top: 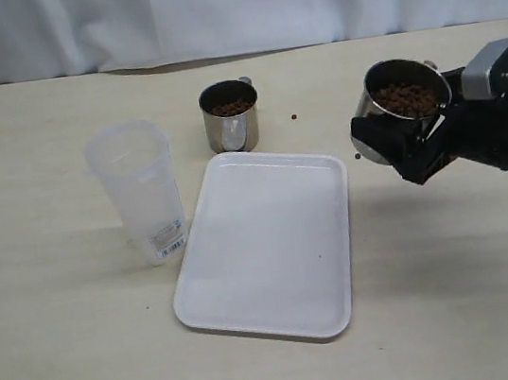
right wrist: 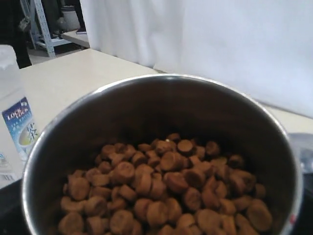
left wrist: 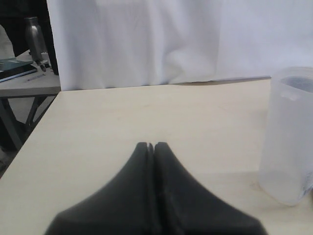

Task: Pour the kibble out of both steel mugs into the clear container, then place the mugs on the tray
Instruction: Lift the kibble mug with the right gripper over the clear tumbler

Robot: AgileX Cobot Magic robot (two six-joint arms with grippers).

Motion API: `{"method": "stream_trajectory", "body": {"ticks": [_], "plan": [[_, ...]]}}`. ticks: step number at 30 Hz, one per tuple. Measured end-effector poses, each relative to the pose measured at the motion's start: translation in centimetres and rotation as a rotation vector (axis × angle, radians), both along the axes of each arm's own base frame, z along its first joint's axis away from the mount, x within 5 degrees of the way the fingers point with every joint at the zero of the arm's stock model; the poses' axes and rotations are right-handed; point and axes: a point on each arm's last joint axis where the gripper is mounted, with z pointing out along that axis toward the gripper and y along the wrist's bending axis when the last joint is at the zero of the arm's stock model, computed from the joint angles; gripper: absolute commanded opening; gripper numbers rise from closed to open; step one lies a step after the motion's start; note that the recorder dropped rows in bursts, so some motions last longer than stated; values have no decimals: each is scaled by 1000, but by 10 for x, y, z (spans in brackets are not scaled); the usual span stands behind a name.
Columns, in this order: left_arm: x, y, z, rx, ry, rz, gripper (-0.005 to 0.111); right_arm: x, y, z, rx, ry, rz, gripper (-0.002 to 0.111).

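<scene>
My right gripper is shut on a steel mug, held above the table to the right of the tray and about upright. That mug fills the right wrist view and is loaded with kibble; it hides the fingers there. The second steel mug stands upright behind the white tray, with kibble inside. The clear container stands upright and looks empty, left of the tray. My left gripper is shut on nothing, raised over the table, with the container beside it.
A loose pellet lies on the table right of the back mug, and another dark speck sits beside the tray's right edge. A white curtain hangs behind the table. A side table stands beyond the table's edge.
</scene>
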Motion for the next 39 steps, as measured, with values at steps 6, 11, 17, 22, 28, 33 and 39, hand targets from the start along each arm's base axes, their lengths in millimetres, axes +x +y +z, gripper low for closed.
{"method": "stream_trajectory", "body": {"ticks": [6, 11, 17, 22, 28, 33, 39], "plan": [[0, 0, 0, 0, 0, 0, 0, -13, 14, 53, -73, 71, -92, 5], [0, 0, 0, 0, 0, 0, 0, -31, 66, 90, -178, 67, -55, 5], [0, 0, 0, 0, 0, 0, 0, -34, 100, 120, -233, 38, -59, 5], [0, 0, 0, 0, 0, 0, 0, -37, 123, 151, -327, -33, -78, 5], [0, 0, 0, 0, 0, 0, 0, -35, 148, 154, -386, -80, -26, 5], [0, 0, 0, 0, 0, 0, 0, -26, 176, 148, -459, -131, 24, 5], [0, 0, 0, 0, 0, 0, 0, -16, 203, 140, -554, -195, 59, 5]]}}
